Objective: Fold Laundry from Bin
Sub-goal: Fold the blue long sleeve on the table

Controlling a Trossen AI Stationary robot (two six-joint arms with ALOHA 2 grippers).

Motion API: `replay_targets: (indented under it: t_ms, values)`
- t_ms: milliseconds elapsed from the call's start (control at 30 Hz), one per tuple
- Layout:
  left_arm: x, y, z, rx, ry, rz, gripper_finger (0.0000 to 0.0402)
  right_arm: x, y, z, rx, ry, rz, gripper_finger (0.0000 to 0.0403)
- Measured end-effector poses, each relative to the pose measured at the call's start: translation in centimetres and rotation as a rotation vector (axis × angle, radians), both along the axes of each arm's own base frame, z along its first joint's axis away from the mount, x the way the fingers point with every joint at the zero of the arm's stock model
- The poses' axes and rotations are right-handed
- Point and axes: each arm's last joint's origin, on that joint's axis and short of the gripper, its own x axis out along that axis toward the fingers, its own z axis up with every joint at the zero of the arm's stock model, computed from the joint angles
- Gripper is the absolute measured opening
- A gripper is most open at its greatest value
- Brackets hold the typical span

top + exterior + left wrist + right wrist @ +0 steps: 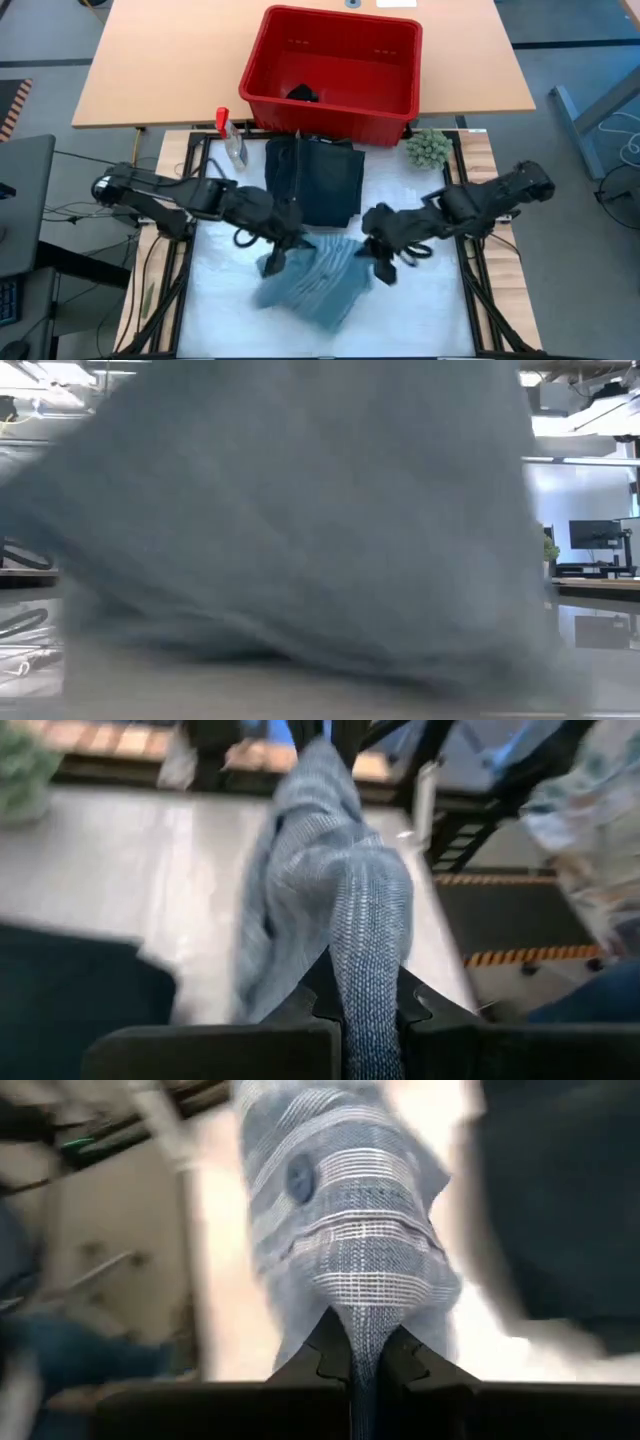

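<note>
Both arms are working the grey-blue garment (315,285), which hangs from both grippers above the white mat on the near side of the red bin (330,105). The left gripper (283,252) is clenched on one edge of it — the left wrist view shows a ridge of woven cloth pinched tight between the dark fingers (305,1005). The right gripper (380,262) is likewise clamped on the opposite edge, with a fold of the checked weave and a button running into its closed jaws in the right wrist view.

Between this garment and the bin lies a dark navy garment (320,180), already flat and squared. A black piece (302,94) remains inside the bin.

The step looks like spreading the garment before folding. To do it well, the two grippers should pull apart evenly and lift just enough to shake out the bunching, keeping clear of the navy stack. The low view is filled with blurred cloth, so how much hangs free is uncertain — probably most of it.
</note>
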Motion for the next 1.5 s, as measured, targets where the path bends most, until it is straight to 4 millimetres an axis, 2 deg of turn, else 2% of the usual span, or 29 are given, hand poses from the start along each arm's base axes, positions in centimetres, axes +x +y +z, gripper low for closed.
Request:
replay_targets:
  t_ms: [200,300,400,533,633,867,1033,1133,1267,1367,1500]
  values:
    - [-0.1,4.0,-6.9,0.092,0.143,0.057,0.0000,1.1,-2.3,-4.4,-0.098,0.091,-0.181,0.0031]
    - [0.0,4.9,-8.5,0.129,0.135,0.057,0.0000,1.2,-2.2,-6.0,-0.182,0.123,-0.218,0.0031]
    - [0.0,5.1,-8.4,0.186,0.122,0.056,0.0000,1.0,-2.0,-6.6,-0.270,0.122,-0.217,0.0031]
    - [0.3,5.5,-6.9,0.254,0.071,0.063,0.0000,1.0,-2.8,-6.9,-0.296,0.149,-0.230,0.0031]
    - [0.3,5.7,-6.6,0.310,0.060,0.058,0.0000,1.1,-3.0,-6.9,-0.341,0.152,-0.198,0.0031]
    - [0.0,4.6,-7.2,0.353,0.103,-0.044,0.0000,0.5,-0.9,-7.0,-0.358,0.139,-0.116,0.0031]
    - [-0.1,4.3,-7.5,0.383,0.112,-0.078,0.0000,0.6,-0.3,-8.2,-0.418,0.214,-0.107,0.0031]
    - [0.1,4.5,-7.4,0.404,0.096,-0.076,0.0000,0.9,-1.0,-8.7,-0.466,0.257,-0.098,0.0031]
    - [0.7,5.6,-7.6,0.495,0.086,-0.013,0.0000,1.4,-2.8,-8.9,-0.594,0.281,-0.158,0.0031]
    - [1.4,6.6,-8.4,0.557,0.107,-0.007,0.0000,1.7,-4.4,-8.8,-0.694,0.297,-0.183,0.0031]
    - [2.3,7.9,-9.2,0.630,0.114,0.019,0.0000,1.6,-6.1,-8.3,-0.742,0.320,-0.212,0.0031]
